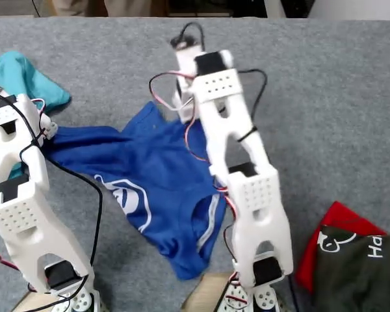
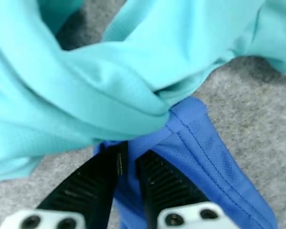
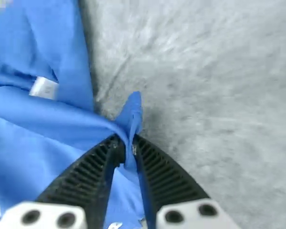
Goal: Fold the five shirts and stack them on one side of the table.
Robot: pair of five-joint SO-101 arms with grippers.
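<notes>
One garment, the blue shirt point(image 1: 156, 188), lies crumpled mid-table point(image 1: 325, 97), its edges clamped by the left gripper point(image 2: 131, 155) and right gripper point(image 3: 127, 143). The teal shirt point(image 1: 16, 75) looks unfolded but the red and dark shirts point(image 1: 341, 257) look folded and stacked, so the task appears well under way.

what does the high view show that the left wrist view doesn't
High view adds: the blue shirt spread out whole with its white logo, plus a red shirt and a dark shirt near the right front edge. Left wrist view adds: the left claw pinched on the blue shirt's edge, close beside a fold of the teal shirt. Shared: blue shirt, teal shirt, grey table.
</notes>
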